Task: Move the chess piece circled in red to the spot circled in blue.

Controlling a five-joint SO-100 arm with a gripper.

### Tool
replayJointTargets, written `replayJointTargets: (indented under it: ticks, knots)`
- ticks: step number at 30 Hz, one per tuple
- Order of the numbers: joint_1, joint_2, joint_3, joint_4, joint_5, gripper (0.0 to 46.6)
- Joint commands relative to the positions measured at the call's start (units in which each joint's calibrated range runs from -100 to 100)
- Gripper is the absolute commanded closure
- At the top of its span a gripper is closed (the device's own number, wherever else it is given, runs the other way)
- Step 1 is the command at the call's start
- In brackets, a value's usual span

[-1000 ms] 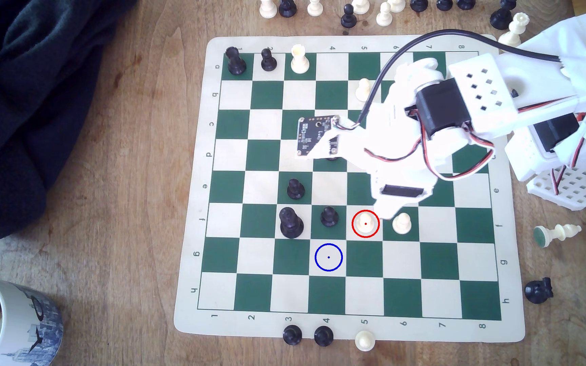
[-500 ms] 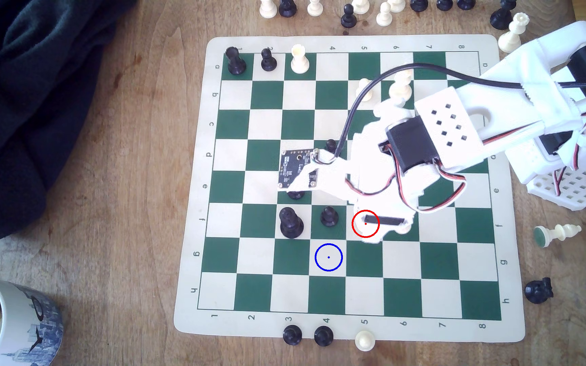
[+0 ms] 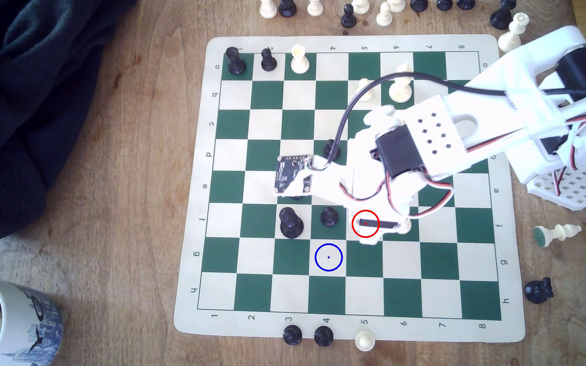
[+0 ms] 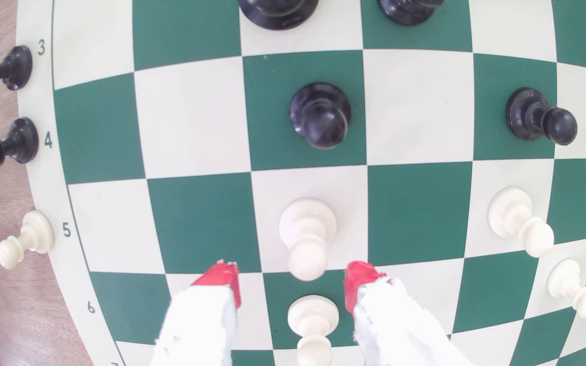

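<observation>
In the exterior view the end effector [image 3: 378,225] hangs over the red-ringed cream square, hiding the white pawn under it. The spot circled in blue [image 3: 328,257] is an empty cream square one row nearer the board's numbered edge and one file toward the exterior view's left. A black pawn [image 3: 329,215] stands on the square just beside the red ring, and another white pawn [image 3: 404,227] peeks out on the other side. A mug [image 3: 6,316] sits at the corner of the surface; what it holds cannot be made out.

In the wrist view the red-tipped fingers [image 4: 223,278] stand apart, one either side of the white pawn [image 4: 307,239], not touching it; its ball head lies level with the tips. The neighbouring white pawn [image 4: 312,325] sits between the finger shanks, so closing or descending carelessly could well clip or topple it. A grip taken only on the round head may slip, and the diagonal carry risks brushing the black pawn [image 4: 319,114].
</observation>
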Motion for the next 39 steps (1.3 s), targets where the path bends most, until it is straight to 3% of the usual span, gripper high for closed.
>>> replayJointTargets:
  ticks: [1,34,39]
  knots:
    - [0.46,1.28,-3.6,-0.53,0.1,29.8]
    - [0.62,5.18,-4.06,-4.29,-0.15,33.1]
    - [0.46,5.18,-4.51,-4.38,-0.15,35.3]
